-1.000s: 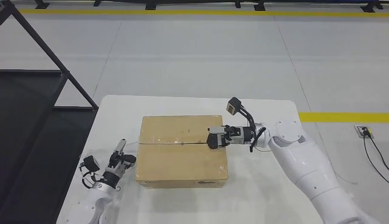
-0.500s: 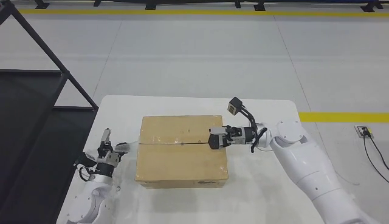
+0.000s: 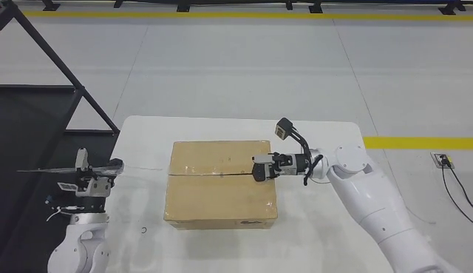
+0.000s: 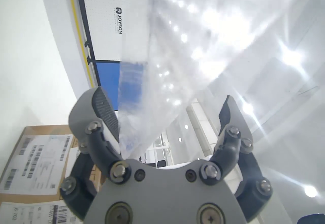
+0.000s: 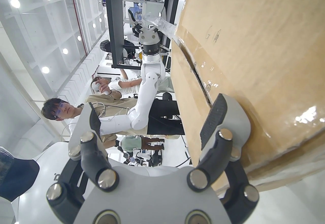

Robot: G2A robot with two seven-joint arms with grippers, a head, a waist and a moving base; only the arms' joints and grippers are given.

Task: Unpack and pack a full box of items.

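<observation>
The cardboard box [image 3: 220, 184] sits closed in the middle of the white desk [image 3: 318, 228], with its long seam [image 3: 214, 174] running across the top from side to side.

My right jaws are apart at the right-hand end of that seam. One finger [image 5: 215, 118] lies flat against the top of the box [image 5: 254, 44], just beside the slit [image 5: 195, 75] where the two flaps meet. The other finger [image 5: 88, 121] hangs in open air above the box's top. Nothing is held between them. Glossy clear tape [image 5: 292, 118] covers the corner of the box near that finger.

My left arm [image 3: 81, 236] is off the left edge of the desk, well apart from the box, with the wrist raised. My left jaws are also wide apart. A long strip of clear tape [image 3: 52, 169] stretches from them in a thin line back toward the left end of the seam. Seen from my left wrist, the strip [image 4: 177, 57] passes up between the two fingers and lies against the ribbed pad [image 4: 105, 113] of one of them, while the other finger [image 4: 226, 113] stands clear of it. I cannot tell whether the strip is stuck to that pad or only resting on it. Beyond that finger the side of the box shows white printed labels [image 4: 38, 159].
</observation>
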